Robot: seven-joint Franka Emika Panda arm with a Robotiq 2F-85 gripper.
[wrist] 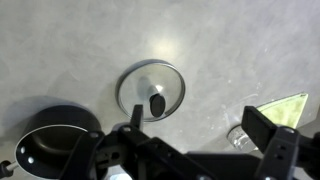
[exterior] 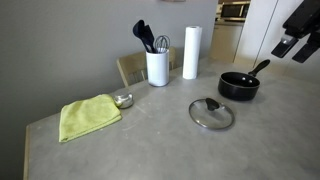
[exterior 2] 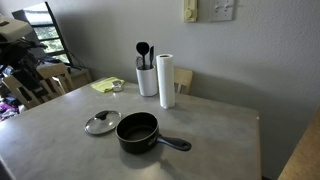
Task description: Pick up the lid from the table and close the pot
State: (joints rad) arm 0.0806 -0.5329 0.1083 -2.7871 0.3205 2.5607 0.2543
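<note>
The glass lid (exterior: pixel 211 113) lay flat on the grey surface (exterior: pixel 150 150), well in from every edge, just beside the black saucepan (exterior: pixel 239 86) but not touching it. The arm's pincer (wrist: pixel 195 112) hung well off to the side of the lid with its fingers spread, holding nothing. Rigid, smooth and breakable, the lid looked moderately heavy for its size. With its metal rim flush to the surface, the small dark knob (wrist: pixel 156 102) at its centre appeared the only sound place to grip. A white utensil holder (exterior: pixel 157 66) and a paper towel roll (exterior: pixel 190 52) stood by the edge along the wall.
</note>
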